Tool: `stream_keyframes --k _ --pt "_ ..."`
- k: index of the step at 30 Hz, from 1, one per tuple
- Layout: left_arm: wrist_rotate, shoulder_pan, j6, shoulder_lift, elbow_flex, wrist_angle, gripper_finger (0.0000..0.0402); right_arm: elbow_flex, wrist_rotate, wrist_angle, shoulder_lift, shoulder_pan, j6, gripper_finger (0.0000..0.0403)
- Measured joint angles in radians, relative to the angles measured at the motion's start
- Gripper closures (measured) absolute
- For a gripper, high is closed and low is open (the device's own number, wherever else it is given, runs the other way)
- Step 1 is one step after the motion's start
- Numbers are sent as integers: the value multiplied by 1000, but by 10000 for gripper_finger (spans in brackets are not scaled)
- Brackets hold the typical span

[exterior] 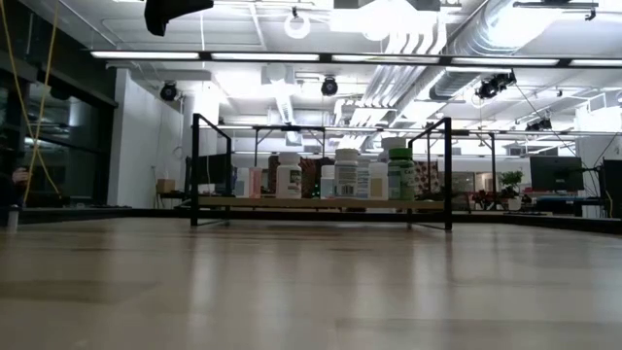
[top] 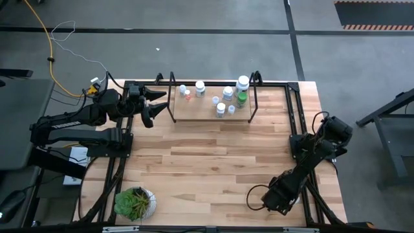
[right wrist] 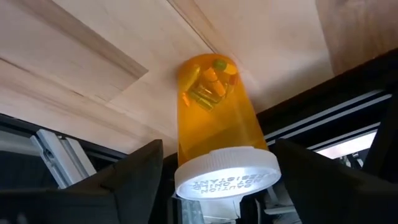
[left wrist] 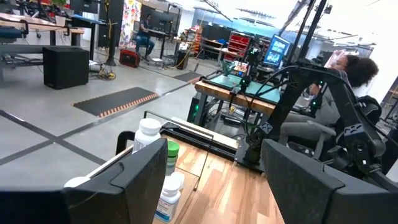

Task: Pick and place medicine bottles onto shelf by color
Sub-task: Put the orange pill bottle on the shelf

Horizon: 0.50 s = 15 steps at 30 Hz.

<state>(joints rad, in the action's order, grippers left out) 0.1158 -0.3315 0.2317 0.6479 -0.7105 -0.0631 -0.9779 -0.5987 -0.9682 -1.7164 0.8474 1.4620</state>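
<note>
Medicine bottles (top: pixel 223 97) are bunched on the shelf (top: pixel 194 111) at the tabletop's (top: pixel 213 162) far edge, white ones plus a green one (top: pixel 241 99). Only the right wrist view shows the orange bottle (right wrist: pixel 217 118), still loose between the right gripper's (right wrist: pixel 217 180) fingers near the front corner. The left gripper (top: pixel 155 103) hangs spread open beside the shelf's left end.

Table (top: pixel 213 175): pale wood planks, smooth, with a soft sheen in the low view. Shelf (top: pixel 200 110): light wood board in a thin black metal wire frame, matt. Orange bottle (right wrist: pixel 214 106): clear glossy orange plastic with a ribbed white plastic cap; right gripper (right wrist: pixel 217 186) fingers of dark matt plastic, as on the left gripper (left wrist: pixel 205 180).
</note>
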Motion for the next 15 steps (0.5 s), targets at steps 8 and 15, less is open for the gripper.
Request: stream_keyframes --k 8,15 --pt "0 0 0 0 0 0 151 -1 0 -2 3 -3 -4 145" --pt "1 0 0 0 0 0 151 -2 0 -3 74 -15 -5 173"
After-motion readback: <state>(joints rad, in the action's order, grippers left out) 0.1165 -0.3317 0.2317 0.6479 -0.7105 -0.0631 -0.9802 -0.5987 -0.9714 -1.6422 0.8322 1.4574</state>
